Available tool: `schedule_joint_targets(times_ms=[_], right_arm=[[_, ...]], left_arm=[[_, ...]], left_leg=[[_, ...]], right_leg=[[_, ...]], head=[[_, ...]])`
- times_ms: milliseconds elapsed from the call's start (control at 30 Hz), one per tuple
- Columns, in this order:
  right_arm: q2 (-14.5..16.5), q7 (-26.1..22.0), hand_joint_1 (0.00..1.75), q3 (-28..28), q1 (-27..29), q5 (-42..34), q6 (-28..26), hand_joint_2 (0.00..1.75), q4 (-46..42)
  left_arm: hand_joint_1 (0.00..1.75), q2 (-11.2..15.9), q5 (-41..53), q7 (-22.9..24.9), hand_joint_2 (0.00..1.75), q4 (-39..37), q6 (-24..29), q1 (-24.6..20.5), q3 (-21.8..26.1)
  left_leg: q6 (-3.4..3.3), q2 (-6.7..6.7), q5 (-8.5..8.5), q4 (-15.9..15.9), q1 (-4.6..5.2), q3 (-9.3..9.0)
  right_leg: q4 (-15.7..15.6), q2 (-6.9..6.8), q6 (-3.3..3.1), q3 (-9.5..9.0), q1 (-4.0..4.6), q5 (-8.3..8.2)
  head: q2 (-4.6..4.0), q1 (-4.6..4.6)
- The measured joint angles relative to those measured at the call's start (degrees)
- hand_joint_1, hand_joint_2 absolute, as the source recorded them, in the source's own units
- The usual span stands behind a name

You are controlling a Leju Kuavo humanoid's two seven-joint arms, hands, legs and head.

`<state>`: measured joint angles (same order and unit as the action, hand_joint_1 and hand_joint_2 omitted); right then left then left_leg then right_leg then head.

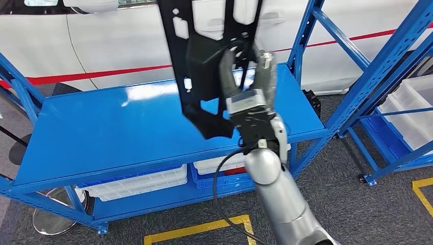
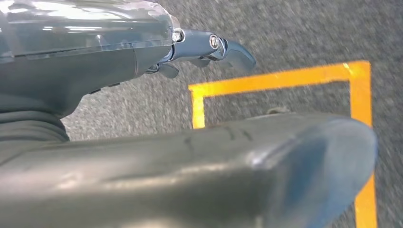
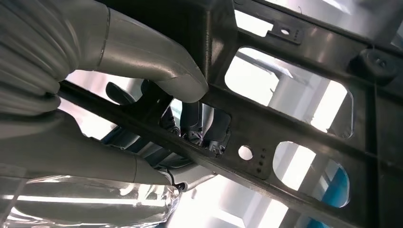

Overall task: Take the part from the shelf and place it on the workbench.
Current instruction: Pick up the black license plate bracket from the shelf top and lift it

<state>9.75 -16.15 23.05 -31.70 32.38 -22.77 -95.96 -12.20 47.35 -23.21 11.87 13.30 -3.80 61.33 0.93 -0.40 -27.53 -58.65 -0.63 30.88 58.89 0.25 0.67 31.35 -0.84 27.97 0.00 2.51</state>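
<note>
Head view: right hand (image 1: 248,89) grips black part (image 1: 204,56) above blue shelf (image 1: 102,132), grey carpet (image 1: 347,204).

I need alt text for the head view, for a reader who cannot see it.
The robot's right hand holds a black perforated plastic part upright above a blue metal shelf. White bins sit on the lower level, and a white car stands behind.

The part (image 1: 204,61) hangs at upper centre of the frame, above the worktop (image 1: 102,127); bins (image 1: 138,184) sit beneath it, a shelf (image 1: 388,81) at right.
</note>
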Motion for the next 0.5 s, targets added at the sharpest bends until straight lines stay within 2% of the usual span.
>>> schedule_joint_targets(times_ms=[133,300,400,500], right_arm=[[-6.26,-2.38,1.75,-3.5,1.56,-8.54,-2.44,1.75,-9.56],[-14.39,-7.15,1.75,-8.7,6.15,-27.96,-3.29,1.75,-16.28],[-17.23,-8.4,1.75,-11.73,9.47,-34.26,-2.66,1.75,-17.92],[-19.08,-9.19,1.75,-13.43,11.68,-35.65,-2.15,1.75,-18.8]], left_arm=[[0.0,0.55,1.03,-1.38,0.0,0.0,-2.8,-0.01,-0.4],[0.0,1.43,0.2,-2.35,0.0,0.01,-2.68,-0.05,-0.48],[0.0,1.91,-0.09,-2.09,0.0,0.0,-2.61,-0.07,-0.39],[0.0,2.31,-0.07,-1.77,0.0,0.0,-2.53,-0.11,-0.39]], left_leg=[[-0.02,0.01,-0.01,-0.02,0.01,0.01],[-0.07,0.01,-0.04,-0.07,0.02,0.04],[-0.11,0.01,-0.05,-0.13,0.05,0.09],[-0.25,0.02,-0.06,-0.18,0.14,0.11]], right_leg=[[-0.08,0.03,0.09,-0.01,-0.02,-0.06],[-0.14,0.03,0.18,-0.02,-0.13,-0.12],[-0.16,0.05,0.26,0.0,-0.32,-0.17],[-0.16,0.05,0.34,0.02,-0.41,-0.21]], head=[[0.0,0.0],[0.0,0.0],[0.0,-0.01],[0.0,-0.01]])
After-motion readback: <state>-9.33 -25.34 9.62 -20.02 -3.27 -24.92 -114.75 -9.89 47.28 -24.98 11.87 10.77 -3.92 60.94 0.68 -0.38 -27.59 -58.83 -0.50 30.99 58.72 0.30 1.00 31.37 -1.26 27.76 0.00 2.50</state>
